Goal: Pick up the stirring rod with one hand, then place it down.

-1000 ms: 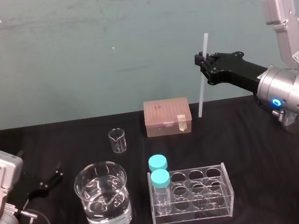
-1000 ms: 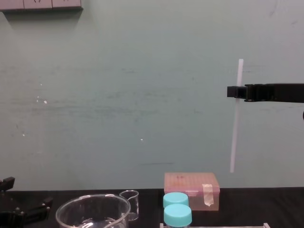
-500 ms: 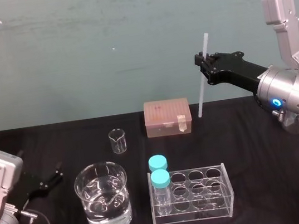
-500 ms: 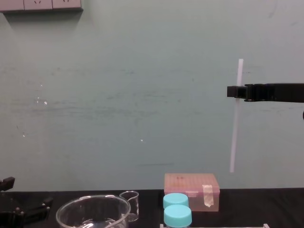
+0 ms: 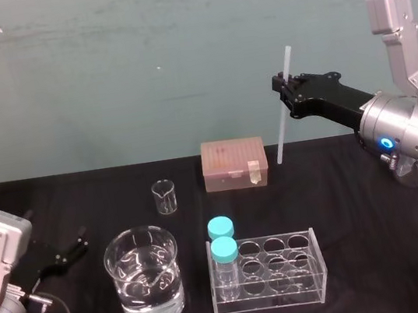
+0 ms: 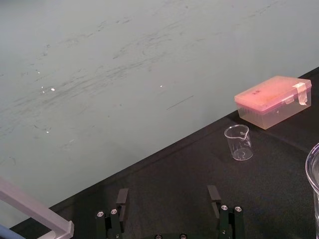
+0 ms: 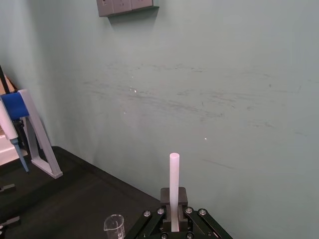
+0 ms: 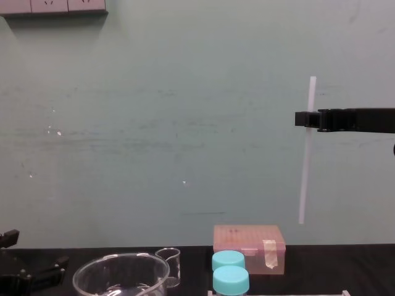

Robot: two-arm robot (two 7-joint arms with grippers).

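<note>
The stirring rod (image 5: 283, 105) is a long thin white rod held nearly upright in the air above the back right of the table, also seen against the wall in the chest view (image 8: 306, 160) and the right wrist view (image 7: 174, 186). My right gripper (image 5: 283, 85) is shut on the rod's upper part, the arm reaching in level from the right (image 8: 308, 119). The rod's lower end hangs just to the right of the pink box (image 5: 234, 164), at about the height of its top. My left gripper (image 5: 75, 247) rests low at the table's left with its fingers (image 6: 122, 197) apart and nothing between them.
A large glass beaker of water (image 5: 144, 277) stands front left, a small empty beaker (image 5: 165, 196) behind it. A clear tube rack (image 5: 267, 272) holds two blue-capped bottles (image 5: 222, 237). The black table (image 5: 358, 205) lies bare at the right under the rod.
</note>
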